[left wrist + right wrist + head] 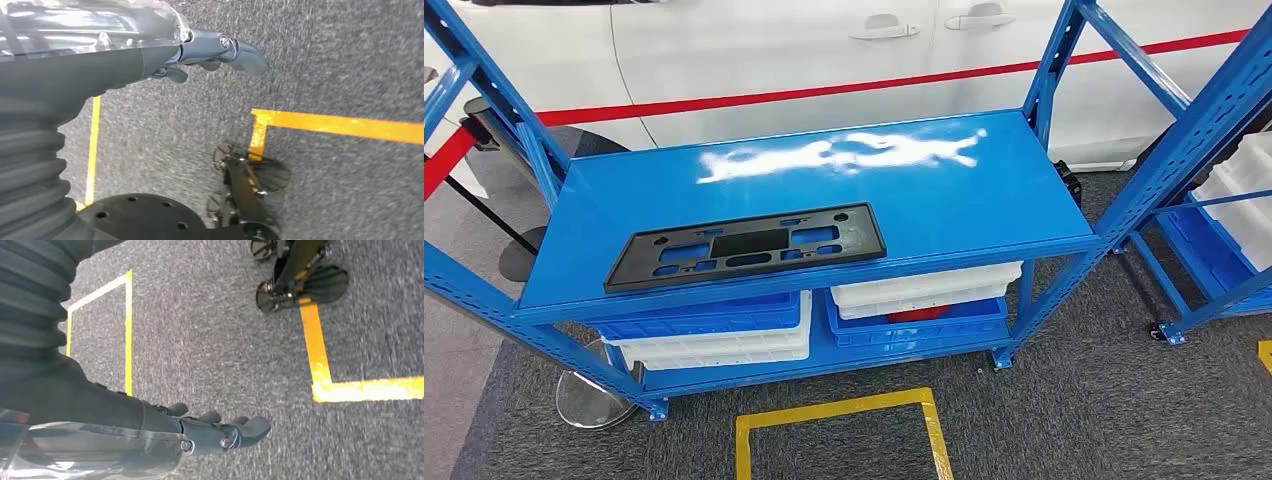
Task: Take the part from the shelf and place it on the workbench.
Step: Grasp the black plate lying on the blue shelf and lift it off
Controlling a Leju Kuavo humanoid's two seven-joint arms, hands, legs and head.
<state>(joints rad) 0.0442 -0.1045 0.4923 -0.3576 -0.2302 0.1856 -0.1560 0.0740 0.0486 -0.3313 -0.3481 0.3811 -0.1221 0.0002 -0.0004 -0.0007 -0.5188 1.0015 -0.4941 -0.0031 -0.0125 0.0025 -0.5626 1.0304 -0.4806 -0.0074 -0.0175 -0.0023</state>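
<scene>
Head view has the black part point(746, 245) sitting flat on the blue shelf point(984, 190), so I've done nothing yet, left hand point(210, 55) and right hand point(215, 430) hanging loose, fingers apart, holding nothing.

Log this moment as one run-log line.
part: black plate flat on blue shelf | left hand: empty, over floor | right hand: empty, over floor | pick: not started
</scene>
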